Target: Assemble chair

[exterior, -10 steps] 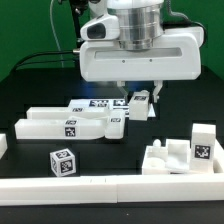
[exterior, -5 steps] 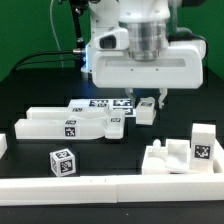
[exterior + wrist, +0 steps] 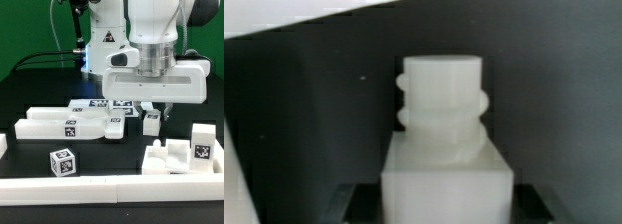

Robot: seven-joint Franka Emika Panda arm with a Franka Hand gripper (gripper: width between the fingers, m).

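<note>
My gripper (image 3: 152, 110) hangs near the middle of the black table, its fingers on either side of a small white chair leg (image 3: 152, 123) that bears a marker tag. In the wrist view the leg (image 3: 443, 120) fills the gap between the dark fingers (image 3: 358, 200) and ends in a ridged round peg; the gripper (image 3: 445, 205) is shut on it. Long white chair slabs (image 3: 65, 126) lie at the exterior view's left. A tagged white cube (image 3: 62, 161) sits in front of them.
The marker board (image 3: 92, 104) lies flat behind the slabs. A chunky white part with an upright tagged block (image 3: 200, 145) stands at the exterior view's right front. A white rail (image 3: 110, 187) runs along the front edge, and the robot's base rises behind.
The gripper has carried the leg toward the exterior view's right and lower, nearer the table.
</note>
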